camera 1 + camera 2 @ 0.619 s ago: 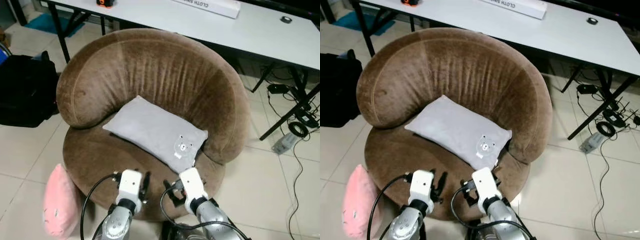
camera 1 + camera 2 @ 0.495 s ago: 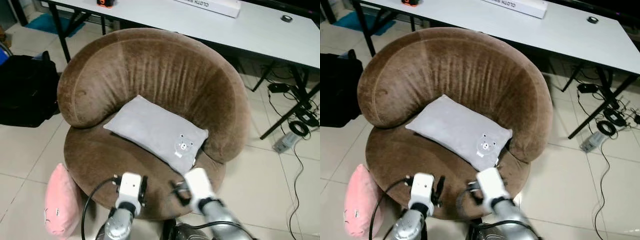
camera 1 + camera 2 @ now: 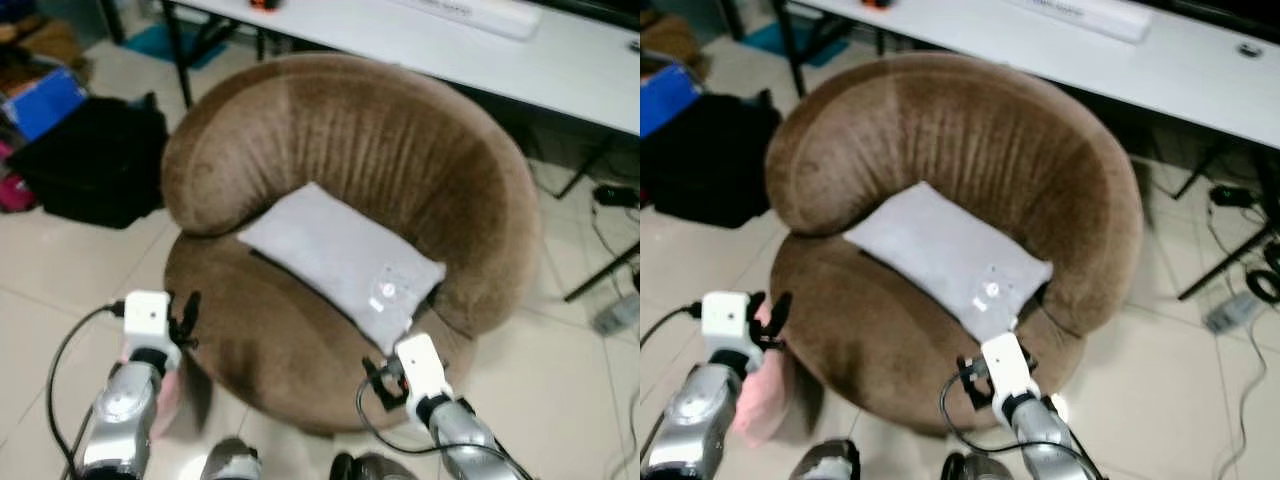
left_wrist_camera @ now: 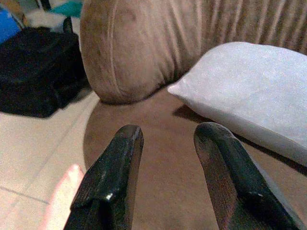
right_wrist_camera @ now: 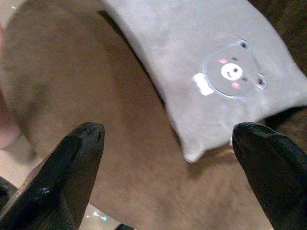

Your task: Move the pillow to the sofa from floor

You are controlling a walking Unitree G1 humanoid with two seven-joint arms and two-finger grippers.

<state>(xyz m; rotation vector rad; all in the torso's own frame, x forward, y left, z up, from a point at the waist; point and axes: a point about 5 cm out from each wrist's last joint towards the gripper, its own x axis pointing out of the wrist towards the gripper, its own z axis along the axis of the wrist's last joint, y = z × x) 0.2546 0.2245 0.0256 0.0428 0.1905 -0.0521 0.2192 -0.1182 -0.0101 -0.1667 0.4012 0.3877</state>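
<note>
Grey pillow (image 3: 345,262) lies on the brown sofa (image 3: 300,150); pink pillow (image 3: 760,385) on floor beside left claw (image 4: 168,167), released; right claw (image 5: 168,158) also released

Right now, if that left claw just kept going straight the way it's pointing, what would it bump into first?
Most likely the brown sofa: the left gripper, fingers open, points across its seat cushion, with the grey pillow lying off to one side. Depth is hard to judge, so the sofa's padded arm could come first.
</note>
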